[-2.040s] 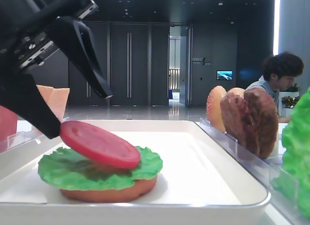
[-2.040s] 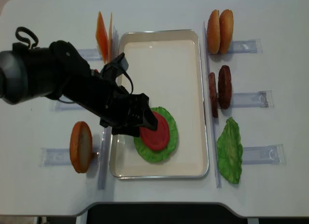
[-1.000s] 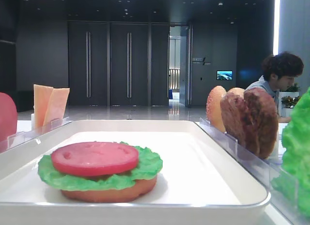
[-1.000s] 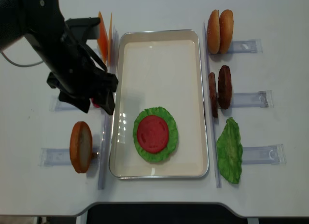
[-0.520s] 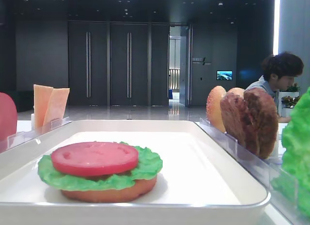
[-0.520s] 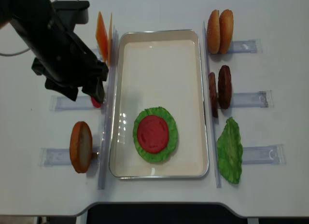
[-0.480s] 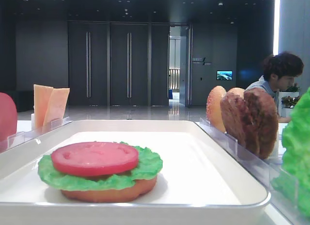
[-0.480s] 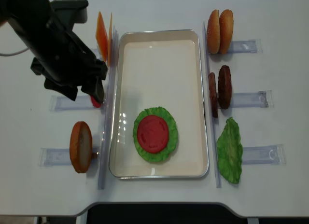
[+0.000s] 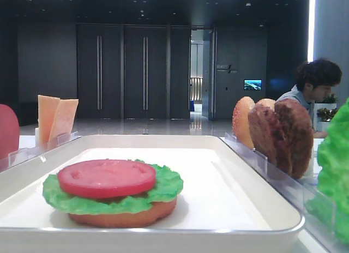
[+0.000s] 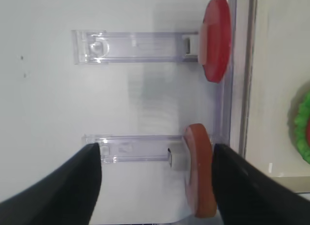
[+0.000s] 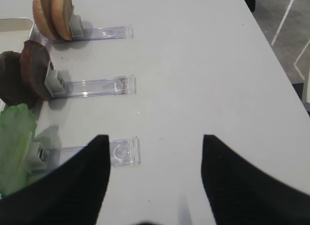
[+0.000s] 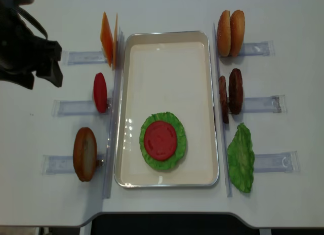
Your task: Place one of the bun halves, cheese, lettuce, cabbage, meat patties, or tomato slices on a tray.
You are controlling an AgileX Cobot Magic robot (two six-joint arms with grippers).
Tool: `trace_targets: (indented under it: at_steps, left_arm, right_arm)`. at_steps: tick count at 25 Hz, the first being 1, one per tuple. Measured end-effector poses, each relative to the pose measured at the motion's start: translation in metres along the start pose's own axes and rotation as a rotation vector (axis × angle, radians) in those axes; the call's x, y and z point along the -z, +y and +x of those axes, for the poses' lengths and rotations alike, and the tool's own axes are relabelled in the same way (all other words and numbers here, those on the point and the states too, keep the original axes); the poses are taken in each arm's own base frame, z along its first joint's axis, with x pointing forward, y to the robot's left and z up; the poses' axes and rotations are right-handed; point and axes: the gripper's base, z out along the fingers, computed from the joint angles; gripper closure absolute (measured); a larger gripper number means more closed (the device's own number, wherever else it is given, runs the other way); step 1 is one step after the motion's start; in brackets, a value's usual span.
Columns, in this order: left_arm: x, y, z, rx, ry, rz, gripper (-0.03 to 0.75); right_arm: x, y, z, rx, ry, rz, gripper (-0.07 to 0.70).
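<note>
Red tomato slice [image 12: 160, 140] on frilly green lettuce [image 12: 178, 126], white tray [image 12: 167, 57], mottled brown patties [image 12: 235, 91].

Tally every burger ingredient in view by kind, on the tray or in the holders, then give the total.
Bun halves: 4
Cheese: 2
Lettuce: 2
Meat patties: 2
Tomato slices: 2
Total: 12

On the tray are one bun half, one lettuce leaf and one tomato slice, stacked.
</note>
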Motion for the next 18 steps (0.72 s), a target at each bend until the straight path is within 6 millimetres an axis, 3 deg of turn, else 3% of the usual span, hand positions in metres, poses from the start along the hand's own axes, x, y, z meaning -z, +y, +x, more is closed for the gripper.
trace_targets:
  at_steps: [8,13,18]
  left_arm:
    - [0.017,0.008,0.014,-0.015,-0.054,-0.016,0.176]
    - [0.037,0.013,0.055,-0.022,-0.124,-0.014,0.18]
    - [0.061,0.018,0.114,-0.026,-0.258,-0.004,0.181]
  right_arm:
    - [0.0,0.0,0.0,0.0,0.0,0.0,0.231]
    - [0.0,0.0,0.0,0.0,0.0,0.0,0.232]
    - [0.0,0.0,0.0,0.0,0.0,0.0,0.232]
